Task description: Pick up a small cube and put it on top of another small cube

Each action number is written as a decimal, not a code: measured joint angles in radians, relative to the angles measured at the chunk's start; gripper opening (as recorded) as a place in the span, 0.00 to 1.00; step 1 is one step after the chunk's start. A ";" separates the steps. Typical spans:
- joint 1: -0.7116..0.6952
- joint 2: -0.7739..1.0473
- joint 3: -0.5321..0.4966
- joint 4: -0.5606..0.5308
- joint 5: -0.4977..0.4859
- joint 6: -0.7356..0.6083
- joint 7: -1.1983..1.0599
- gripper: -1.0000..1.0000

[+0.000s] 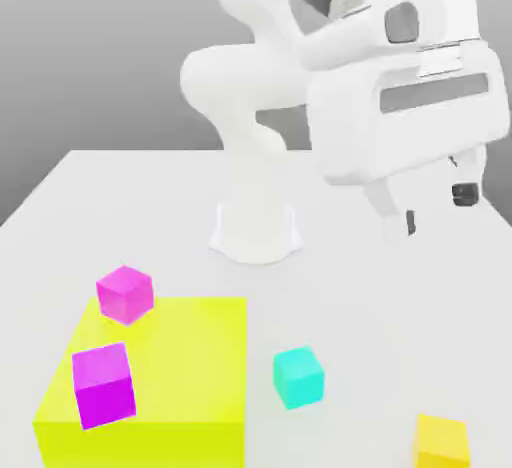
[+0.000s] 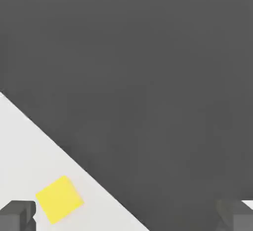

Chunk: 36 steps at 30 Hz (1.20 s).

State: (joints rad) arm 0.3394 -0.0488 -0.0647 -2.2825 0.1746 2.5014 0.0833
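The small yellow cube (image 1: 442, 443) lies on the white table (image 1: 380, 306) near the front, at the exterior view's right. In the hand view the same yellow cube (image 2: 59, 199) sits on the table close to one dark finger (image 2: 17, 216). My gripper (image 1: 437, 208) hangs high above the table at the exterior view's right, well above the yellow cube, open with nothing between its fingers. In the hand view the gripper (image 2: 126, 217) shows both fingers spread wide apart. A small cyan cube (image 1: 298, 377) rests on the table to the left of the yellow one.
A large yellow block (image 1: 170, 376) stands at the front left, with one magenta cube (image 1: 103, 384) on top and another magenta cube (image 1: 125, 292) at its back edge. The arm's white base (image 1: 255, 231) stands mid-table. The table's edge (image 2: 74, 158) runs close to the yellow cube.
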 joint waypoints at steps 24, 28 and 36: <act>0.090 0.530 0.040 0.029 -0.147 0.233 -0.239 0.00; 0.075 0.395 0.017 0.006 -0.148 0.121 -0.238 0.00; -0.118 0.166 -0.177 -0.014 -0.148 -0.084 -0.245 0.00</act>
State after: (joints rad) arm 0.2213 0.1172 -0.2413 -2.2964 0.0261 2.4176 -0.1617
